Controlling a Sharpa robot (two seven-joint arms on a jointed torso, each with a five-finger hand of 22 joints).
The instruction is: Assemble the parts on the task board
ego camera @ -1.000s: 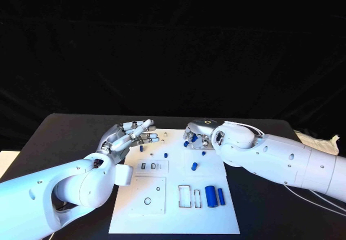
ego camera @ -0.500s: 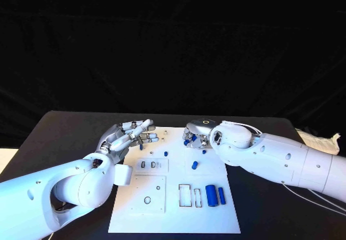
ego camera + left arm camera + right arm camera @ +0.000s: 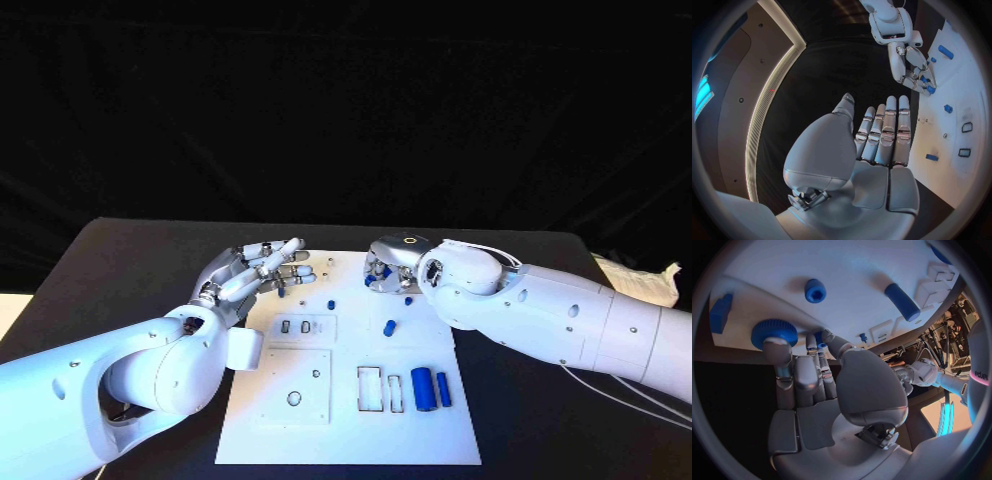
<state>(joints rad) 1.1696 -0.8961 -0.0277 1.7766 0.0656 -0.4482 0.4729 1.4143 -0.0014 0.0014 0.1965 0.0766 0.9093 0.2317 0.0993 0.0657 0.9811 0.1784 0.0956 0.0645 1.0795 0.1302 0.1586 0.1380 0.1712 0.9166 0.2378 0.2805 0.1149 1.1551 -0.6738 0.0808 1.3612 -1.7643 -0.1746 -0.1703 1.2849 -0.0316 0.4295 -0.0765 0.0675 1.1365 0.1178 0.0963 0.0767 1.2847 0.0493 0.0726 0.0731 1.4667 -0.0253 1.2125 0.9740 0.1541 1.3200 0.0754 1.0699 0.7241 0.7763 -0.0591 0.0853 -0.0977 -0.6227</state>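
Parts lie scattered on the white board (image 3: 346,420); a round blue knob (image 3: 774,331) sits at its far edge, against the right hand's (image 3: 389,272) fingertips, which pinch a small blue piece. The left hand (image 3: 257,272) hovers spread and empty beside the board, farther from the knob.

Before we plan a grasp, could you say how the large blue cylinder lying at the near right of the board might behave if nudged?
The blue cylinder lies on its side on the flat task board, so it would probably roll. It looks rigid and smooth, perhaps slippery.
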